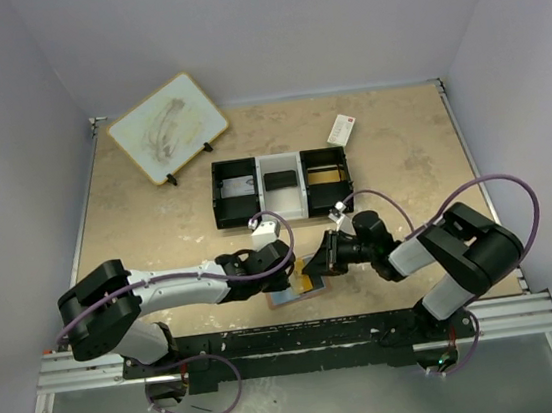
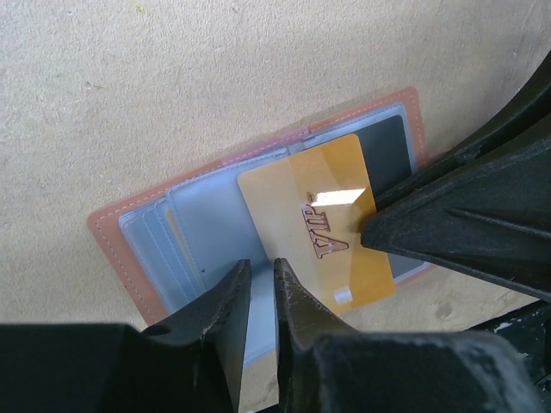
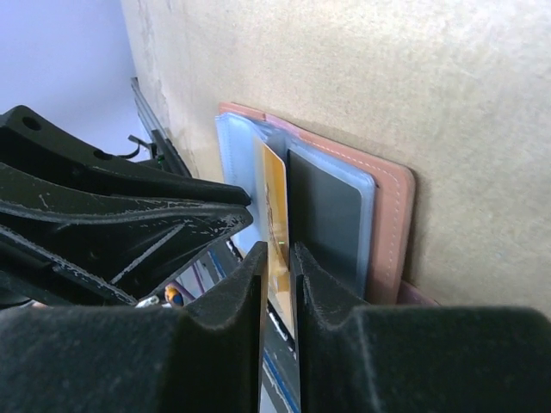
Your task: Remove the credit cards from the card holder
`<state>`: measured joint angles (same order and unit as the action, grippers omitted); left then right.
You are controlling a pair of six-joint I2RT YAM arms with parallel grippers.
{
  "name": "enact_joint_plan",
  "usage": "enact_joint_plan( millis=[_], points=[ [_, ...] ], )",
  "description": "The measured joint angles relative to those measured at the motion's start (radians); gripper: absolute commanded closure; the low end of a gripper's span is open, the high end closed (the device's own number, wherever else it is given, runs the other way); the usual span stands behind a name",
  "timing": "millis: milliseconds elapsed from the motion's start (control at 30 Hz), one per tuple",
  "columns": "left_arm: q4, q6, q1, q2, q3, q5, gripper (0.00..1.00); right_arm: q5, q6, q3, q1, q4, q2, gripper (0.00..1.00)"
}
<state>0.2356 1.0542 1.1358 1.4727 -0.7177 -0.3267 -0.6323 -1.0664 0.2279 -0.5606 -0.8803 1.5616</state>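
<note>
A tan, mottled tabletop is lying between pale lavender walls. On it, a white scribbled-on board on a small easel is standing at the far left. A black-and-white three-compartment tray is sitting mid-table, and a white packet with a red end is lying beyond it, its print too small to read. Near the bases, the left gripper and the right gripper are meeting over the small salmon-tan leather card holder, which is lying open and flat.

In the left wrist view, the left jaws are drawn almost together, with only a slit between them. They are bearing on the holder's glossy clear pockets, probably to steady it against the other arm's pull. Whether they are nipping a clear leaf I cannot tell. A thin golden-yellow plastic card is lying aslant across the pockets, one end past the holder's edge, and is showing "VIP" in raised reddish letters. A dark rectangular card is sitting in the far pocket.

In the right wrist view, the right jaws are pinching the golden-yellow plastic card edge-on, seemingly to draw it clear.
</note>
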Motion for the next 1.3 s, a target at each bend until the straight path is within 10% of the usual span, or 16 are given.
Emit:
enact_joint_plan(
  millis=[633, 933, 1167, 1300],
  points=[
    [0.006, 0.001, 0.000, -0.001, 0.000, -0.006, 0.86, 0.011, 0.003, 0.077, -0.089, 0.030, 0.067, 1.00],
    [0.033, 0.001, 0.000, -0.011, 0.000, -0.036, 0.84, 0.116, 0.092, 0.095, -0.068, 0.333, -0.190, 1.00],
    [0.100, -0.003, 0.000, -0.060, 0.000, -0.068, 0.68, 0.316, 0.278, 0.266, -0.061, 0.690, -0.401, 1.00],
    [0.155, -0.024, 0.000, -0.121, -0.036, -0.098, 0.39, 0.495, 0.419, 0.355, -0.061, 0.817, -0.521, 1.00]
  ],
)
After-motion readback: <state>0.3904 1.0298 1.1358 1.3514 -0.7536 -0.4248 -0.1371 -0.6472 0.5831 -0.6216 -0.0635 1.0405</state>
